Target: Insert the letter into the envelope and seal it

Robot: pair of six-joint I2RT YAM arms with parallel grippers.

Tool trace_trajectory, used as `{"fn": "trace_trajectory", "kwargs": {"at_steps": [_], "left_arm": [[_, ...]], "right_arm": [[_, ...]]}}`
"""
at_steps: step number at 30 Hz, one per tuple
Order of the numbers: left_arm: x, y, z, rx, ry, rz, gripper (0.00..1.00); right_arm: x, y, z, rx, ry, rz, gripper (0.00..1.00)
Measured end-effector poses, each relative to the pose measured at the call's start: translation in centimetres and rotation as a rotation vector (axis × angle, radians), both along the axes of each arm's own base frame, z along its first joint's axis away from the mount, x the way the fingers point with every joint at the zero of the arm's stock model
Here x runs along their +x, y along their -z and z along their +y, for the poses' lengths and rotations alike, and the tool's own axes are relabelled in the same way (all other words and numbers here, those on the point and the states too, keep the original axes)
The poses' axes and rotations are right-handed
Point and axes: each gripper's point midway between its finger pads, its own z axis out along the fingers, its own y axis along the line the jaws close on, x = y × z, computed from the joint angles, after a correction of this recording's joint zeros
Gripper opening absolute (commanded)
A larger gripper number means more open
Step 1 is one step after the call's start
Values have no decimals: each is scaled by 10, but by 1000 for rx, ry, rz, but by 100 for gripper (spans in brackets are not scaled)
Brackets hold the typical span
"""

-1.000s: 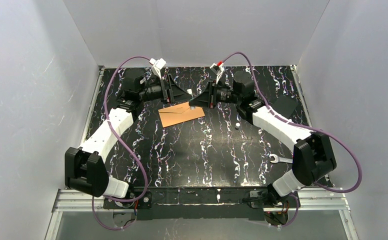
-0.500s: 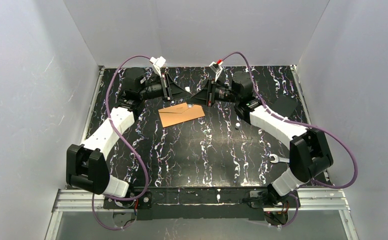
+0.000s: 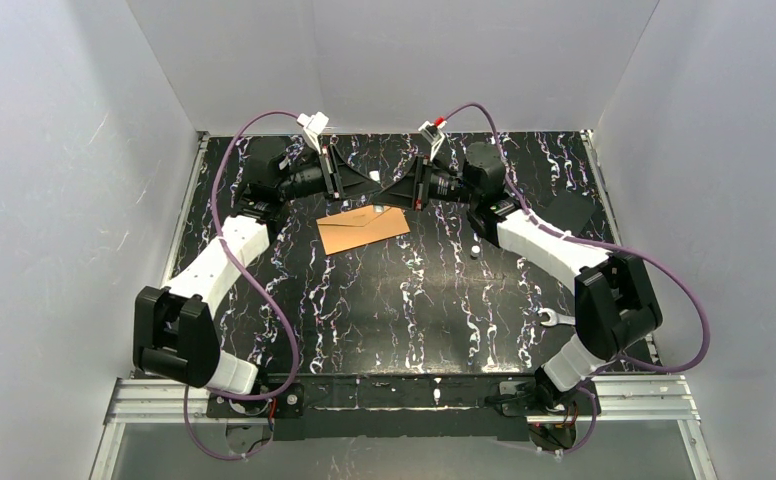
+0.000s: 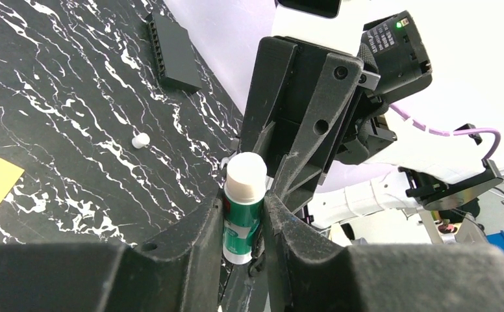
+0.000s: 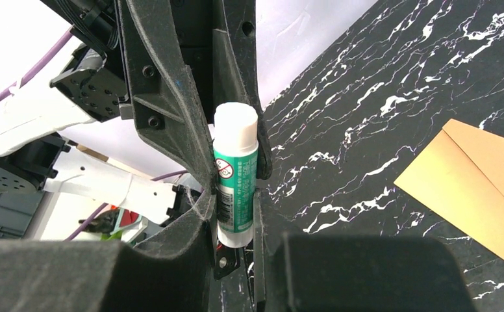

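The envelope (image 3: 362,231) lies on the table (image 3: 414,300), just in front of the glue stick (image 4: 243,208). The left claw has closed to join the right claw, and both clamp the stick, so uncapping for sealing looks close.

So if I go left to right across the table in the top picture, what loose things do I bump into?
envelope → little white piece → wrench
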Motion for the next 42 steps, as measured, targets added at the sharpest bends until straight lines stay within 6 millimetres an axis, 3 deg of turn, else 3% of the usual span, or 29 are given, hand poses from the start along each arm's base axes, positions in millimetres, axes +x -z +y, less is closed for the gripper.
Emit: {"fn": "trace_trajectory", "kwargs": {"at_steps": [2,4,7,12,18,24,27,32,38,42], "left_arm": [[1,-2,-1,-11,0,3,0],[2,-4,-1,-21,-2,8,0],[3,-6,-3,-36,-5,17,0],[5,-13,-6,-57,-25,18,0],[15,-32,-6,-98,-76,3,0],[19,-57,-6,-170,-100,-4,0],[19,-63,-6,-197,-107,18,0],[21,-70,-5,-235,-118,50,0],[21,-77,-5,-262,-121,59,0],[24,-77,-3,-266,-139,61,0]], "right_arm": [[1,-2,-1,6,3,-6,29],[3,-2,-1,8,9,-8,49],[7,-5,-1,12,49,-21,67],[6,0,-9,33,154,18,70],[2,2,-27,202,277,154,70],[1,-36,-30,364,295,172,69],[-1,-51,-30,427,280,170,65],[-2,-72,-22,495,240,168,48],[1,-68,-18,494,250,191,16],[6,-66,-15,462,269,170,2]]}}
